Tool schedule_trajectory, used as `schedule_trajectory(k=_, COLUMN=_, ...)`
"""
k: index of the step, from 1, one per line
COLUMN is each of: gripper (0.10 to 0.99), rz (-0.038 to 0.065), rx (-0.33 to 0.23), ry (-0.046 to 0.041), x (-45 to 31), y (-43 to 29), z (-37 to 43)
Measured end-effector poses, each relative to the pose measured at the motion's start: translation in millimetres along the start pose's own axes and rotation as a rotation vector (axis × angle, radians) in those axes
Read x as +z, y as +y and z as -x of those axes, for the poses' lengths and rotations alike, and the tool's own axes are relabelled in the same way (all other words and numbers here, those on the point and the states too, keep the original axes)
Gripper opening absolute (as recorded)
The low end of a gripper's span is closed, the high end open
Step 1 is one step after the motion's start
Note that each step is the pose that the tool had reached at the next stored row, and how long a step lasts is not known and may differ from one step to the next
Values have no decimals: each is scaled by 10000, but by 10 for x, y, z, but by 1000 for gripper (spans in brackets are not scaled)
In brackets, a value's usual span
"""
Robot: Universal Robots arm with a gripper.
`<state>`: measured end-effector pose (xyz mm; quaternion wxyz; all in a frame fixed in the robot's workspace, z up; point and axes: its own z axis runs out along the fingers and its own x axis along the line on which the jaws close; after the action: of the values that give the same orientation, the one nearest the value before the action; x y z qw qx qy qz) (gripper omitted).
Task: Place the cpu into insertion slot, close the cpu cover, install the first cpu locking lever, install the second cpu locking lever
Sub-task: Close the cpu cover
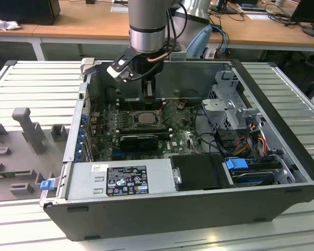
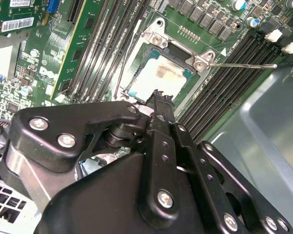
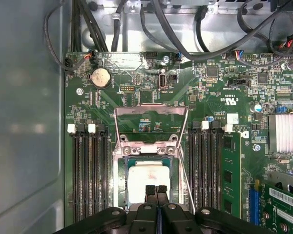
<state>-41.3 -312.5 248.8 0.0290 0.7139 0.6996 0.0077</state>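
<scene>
cpu [image 3: 147, 179] was seated flat in the insertion slot [image 3: 122, 178], just above centre of the exterior view. cpu cover [image 3: 151, 110] was swung open off the socket, not yet closed. Gripper [image 3: 156, 188] hung low over the chip's edge, upper middle of the exterior view, fingers pressed together and gripping nothing. One locking lever [image 2: 244, 65] stood loose beside the socket. My read: the cover step was in hand. Closed fingers suit a push. Contact the cover's metal bar, not the chip face, follow the hinge arc slowly, and stay clear of the lever wire and flanking memory slots [image 3: 88, 170].
</scene>
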Motion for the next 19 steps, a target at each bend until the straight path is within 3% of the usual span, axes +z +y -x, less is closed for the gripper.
schedule_trajectory(k=19, gripper=106, rz=0, rx=38, ry=-1, x=-64, y=4, z=2)
